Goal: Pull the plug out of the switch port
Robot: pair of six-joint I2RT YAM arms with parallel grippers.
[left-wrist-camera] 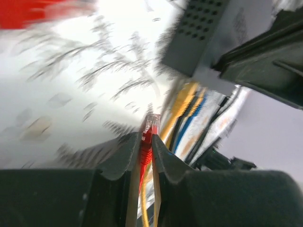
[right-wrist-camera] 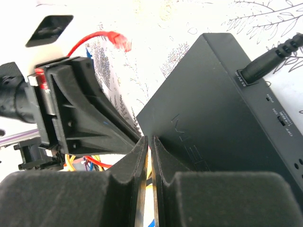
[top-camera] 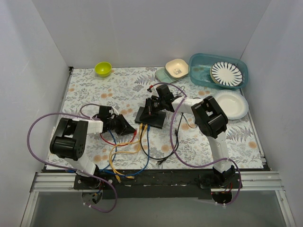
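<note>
Pinching one red plug (left-wrist-camera: pixel 152 125) in left jaws, right jaws pressed together beside one switch (right-wrist-camera: pixel 213 109).

Black-and-white jointed arms (top-camera: pixel 68 141), looping purple cables (top-camera: pixel 29 137), matte black wedge-shaped end effector fingers (left-wrist-camera: pixel 120 158)

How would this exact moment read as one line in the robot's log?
left end effector: shut on red cable behind plug | plug: looks out of switch | right end effector: shut, at switch edge
</note>
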